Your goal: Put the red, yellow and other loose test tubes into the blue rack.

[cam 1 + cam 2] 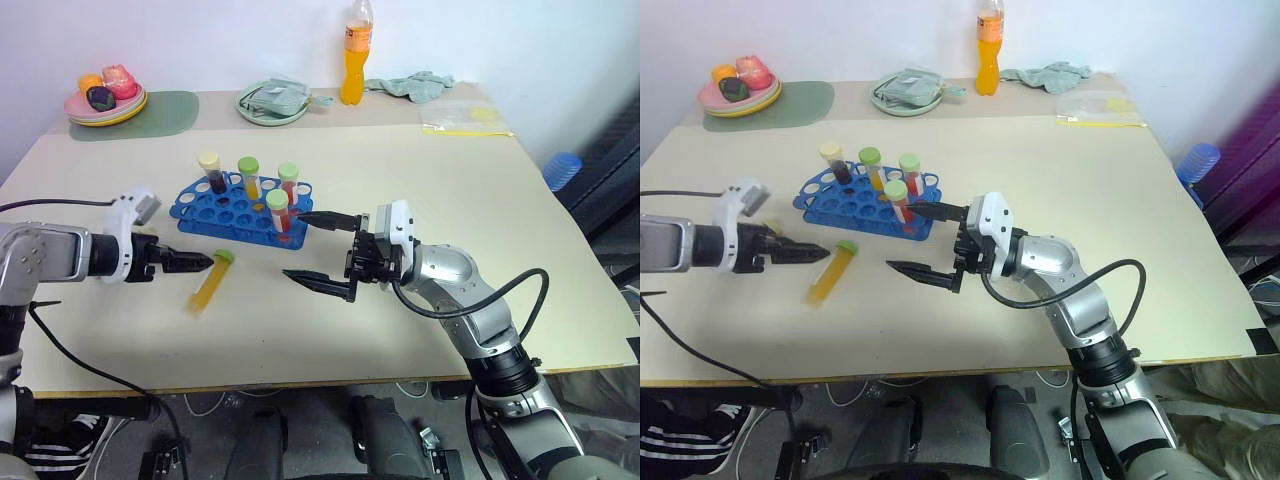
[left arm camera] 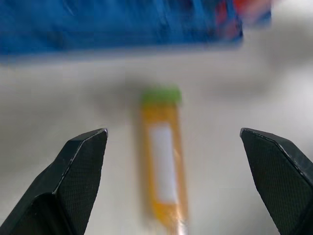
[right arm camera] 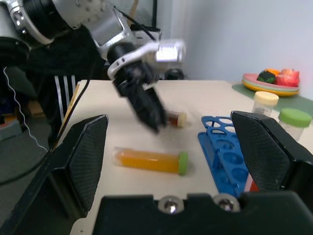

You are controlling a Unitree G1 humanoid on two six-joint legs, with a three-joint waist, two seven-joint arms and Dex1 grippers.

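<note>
Just short of the blue rack [image 1: 240, 205], the yellow tube [image 1: 211, 281] lies flat, left gripper [image 1: 200, 263] wide open and empty, lining up, right gripper [image 1: 318, 250] open and empty.

No readable text, numbers or brand names appear anywhere. The yellow tube [image 2: 164, 166] lying on the table carries a white label, but it is blank or illegible.

Open surface [image 1: 420, 180] is lying right of the blue rack [image 1: 215, 212]; upright capped tubes [image 1: 248, 177] are crowding it overhead.
</note>
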